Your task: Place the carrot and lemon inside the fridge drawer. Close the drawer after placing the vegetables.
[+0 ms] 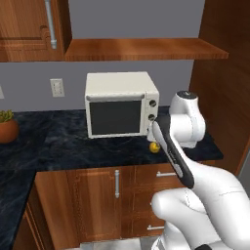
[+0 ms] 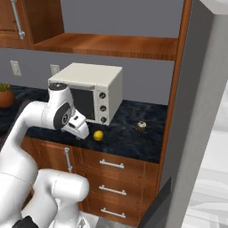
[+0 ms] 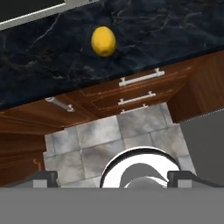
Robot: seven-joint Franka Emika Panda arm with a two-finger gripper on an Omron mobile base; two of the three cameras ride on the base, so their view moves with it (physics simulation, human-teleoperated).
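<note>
The lemon (image 3: 103, 41) lies on the dark table (image 3: 183, 30) at twelve o'clock from the pincer (image 3: 112, 177), long axis toward the pincer; its fingers stand wide apart, holding nothing.

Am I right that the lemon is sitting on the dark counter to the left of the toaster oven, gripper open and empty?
Not quite. The lemon sits on the dark counter off the toaster oven's right front corner, below its knobs, as the right base view shows. The rest holds: the gripper is open and empty, with the lemon lying free on the counter in the hand view.
</note>
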